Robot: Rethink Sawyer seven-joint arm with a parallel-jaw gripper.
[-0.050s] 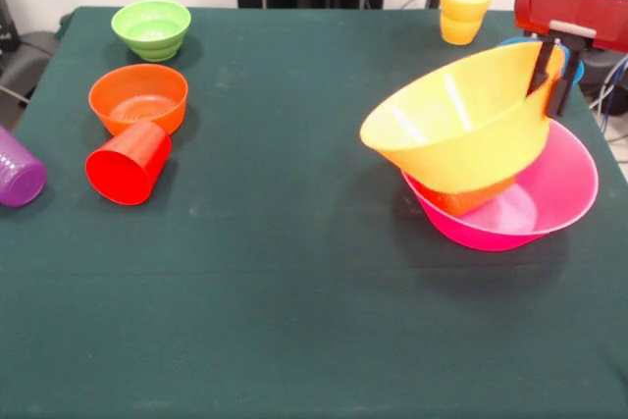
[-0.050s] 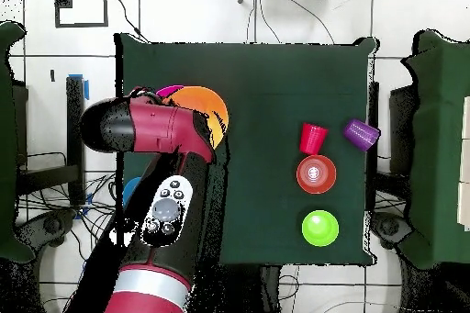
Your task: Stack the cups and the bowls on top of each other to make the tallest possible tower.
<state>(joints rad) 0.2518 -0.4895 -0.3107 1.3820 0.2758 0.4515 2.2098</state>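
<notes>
Tower is barely started. Going near to far in the front view: the pink bowl (image 1: pixel 559 205) is sitting on the table (image 1: pixel 294 321) at about 3 o'clock, with what looks like an orange cup (image 1: pixel 469 197) lying inside it, and the big yellow bowl (image 1: pixel 461 125) is hanging tilted over both, mouth tipping toward 11 o'clock, underside apparently resting on that orange piece. The claw (image 1: pixel 549 71) is pinching the yellow bowl's rim at its 2 o'clock edge, one finger inside and one outside, so it is clamped on that bowl. A bit of blue (image 1: pixel 574 68) is peeking out behind the claw, likely the small blue bowl, mostly hidden. At 9 o'clock the purple cup (image 1: pixel 18 174) and the red cup (image 1: pixel 130 162) are lying on their sides, the red one touching the orange bowl (image 1: pixel 138 97) just behind it. Further back at 11 o'clock the small green bowl (image 1: pixel 151 28) is standing upright, and at 1 o'clock a yellow cup (image 1: pixel 464 9) is standing at the far edge, possibly two nested. Overhead view is agreeing but the arm (image 2: pixel 156 130) is covering most of the stack. My read: only the pink/yellow pair is in progress; everything on the 9 o'clock side is well apart from the claw and not yet stacked.
</notes>
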